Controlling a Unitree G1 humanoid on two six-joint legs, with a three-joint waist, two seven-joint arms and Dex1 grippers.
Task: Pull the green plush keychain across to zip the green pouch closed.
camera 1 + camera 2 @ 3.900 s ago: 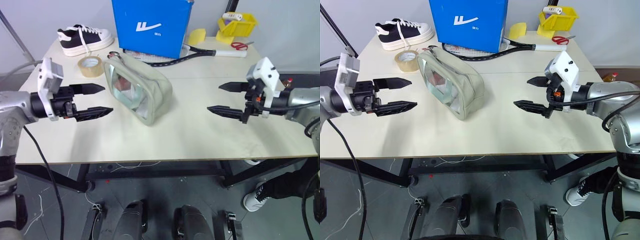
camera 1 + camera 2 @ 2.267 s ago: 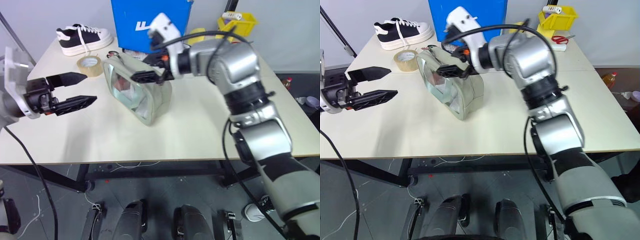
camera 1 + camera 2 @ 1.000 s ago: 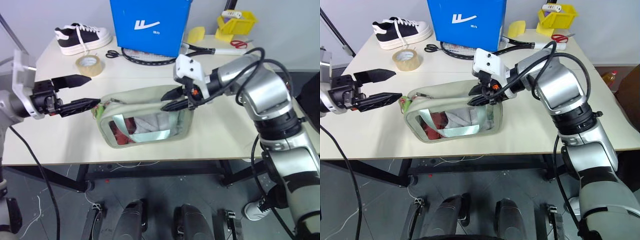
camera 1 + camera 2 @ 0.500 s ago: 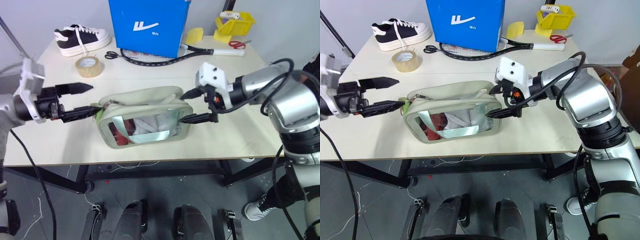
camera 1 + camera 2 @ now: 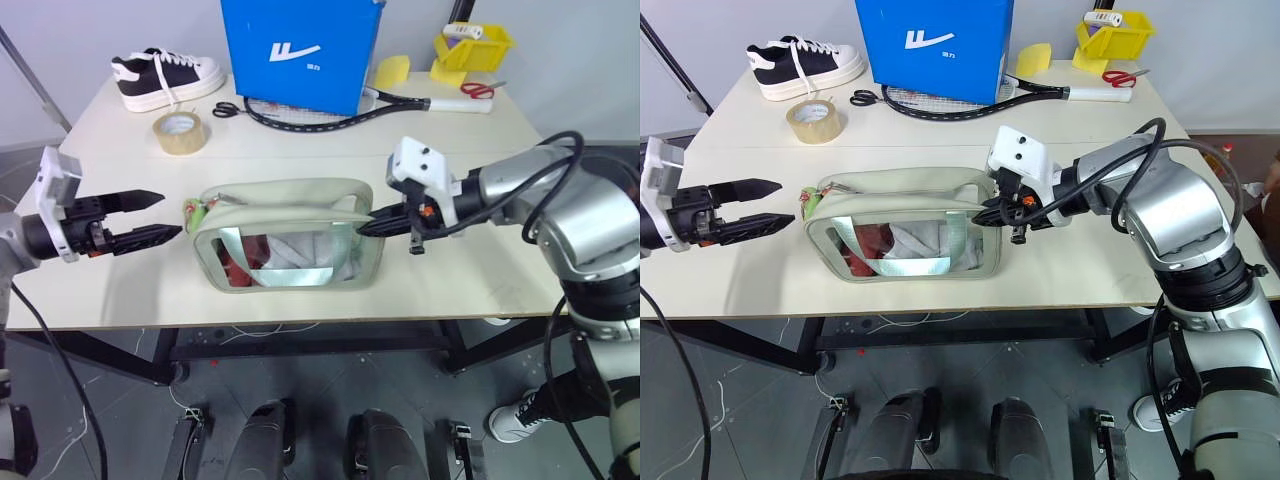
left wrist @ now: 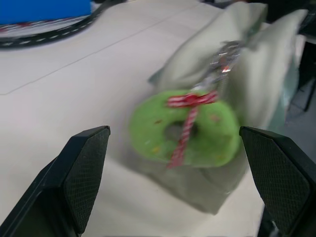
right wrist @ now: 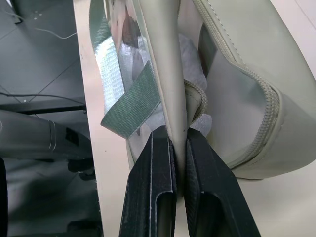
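The green pouch (image 5: 288, 196) lies lengthwise near the table's front edge, its top zipper open and its clear window facing me. The green plush keychain (image 5: 196, 212) hangs at its left end, a fuzzy lime ring with a red-striped bow (image 6: 185, 128). My left gripper (image 5: 170, 213) is open just left of the keychain, fingers level and not touching it. My right gripper (image 5: 364, 228) is shut on the pouch's right end, pinching the fabric rim (image 7: 174, 98) between its fingers (image 7: 150, 187).
Behind the pouch stand a blue box (image 5: 300, 50), a tape roll (image 5: 179, 132), a sneaker (image 5: 165, 78), black scissors (image 5: 225, 108) and a racket (image 5: 330, 118). A yellow bin (image 5: 475, 45) and red scissors (image 5: 480, 90) sit at the back right.
My right gripper has shut on the pouch's right end. My left gripper has dropped and drawn back to the left, off the keychain. Before that, the right arm dragged the pouch forward.
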